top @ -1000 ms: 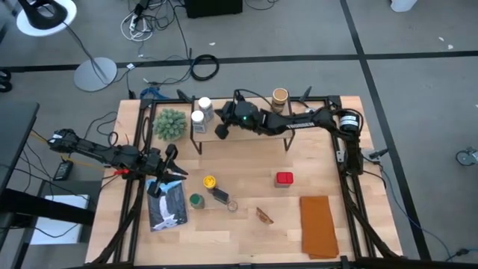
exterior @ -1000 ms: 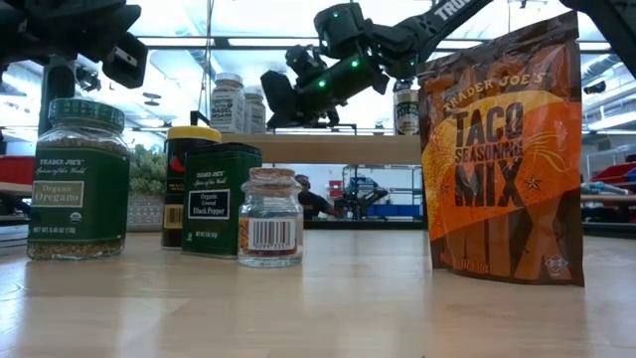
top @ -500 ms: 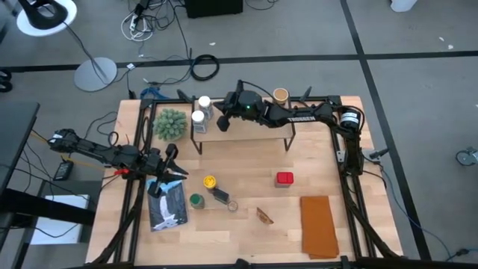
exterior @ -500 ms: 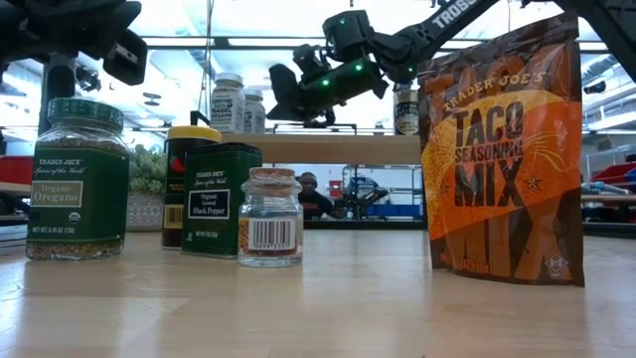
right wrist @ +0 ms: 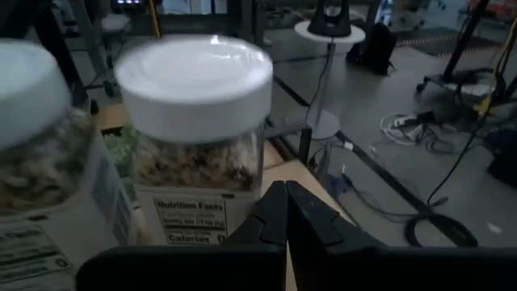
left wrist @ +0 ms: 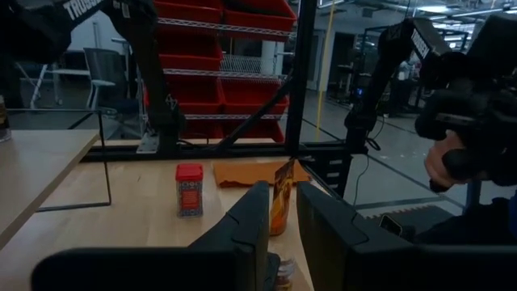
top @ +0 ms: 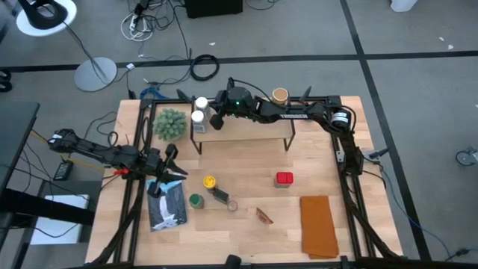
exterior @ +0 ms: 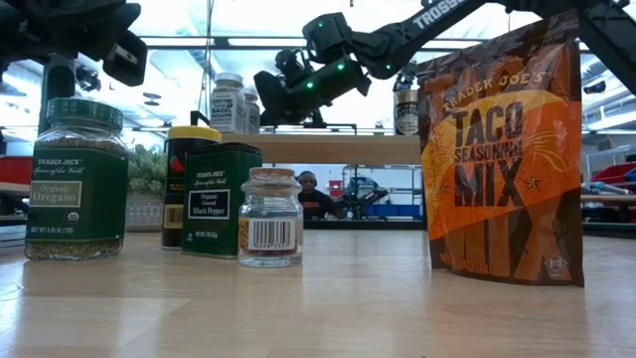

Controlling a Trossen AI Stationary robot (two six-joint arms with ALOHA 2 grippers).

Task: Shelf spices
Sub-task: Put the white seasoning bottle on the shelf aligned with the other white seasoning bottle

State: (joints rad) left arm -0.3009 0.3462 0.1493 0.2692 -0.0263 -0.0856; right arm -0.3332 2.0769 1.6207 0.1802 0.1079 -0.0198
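Two white-lidded spice jars (top: 200, 110) stand at the left end of the shelf (top: 246, 131), and a tan cylinder (top: 280, 95) stands toward its right end. My right gripper (top: 215, 119) is shut and hovers over the shelf top, right beside the jars; in the right wrist view its fingertips (right wrist: 284, 202) point at the foot of one jar (right wrist: 194, 121). More spices stand on the table: yellow-lidded jar (top: 209, 181), green-lidded jar (top: 196, 200), black tin (top: 219, 196), red tin (top: 284, 178). My left gripper (top: 175, 161) waits by the table's left edge, slightly open and holding nothing. My right gripper's shut fingertips (right wrist: 275, 206) come level from the table's right side at the lower wall of a white-lidded jar (right wrist: 202, 214), which stands upright on the shelf. Whether they touch it, I cannot tell.
A fuzzy green plant ball (top: 170, 123) sits left of the shelf. A taco seasoning bag (exterior: 502, 149), a small glass jar (exterior: 270, 217), an orange cloth (top: 319, 224) and a blue-white packet (top: 168, 205) lie on the table's near half. Black frame rails run along both side edges.
My right gripper, still shut, has moved over the shelf top toward the table's left and far edges, rising slightly and coming up to the white-lidded jars. The far jar has shifted a little to the left; the near one has kept its place.
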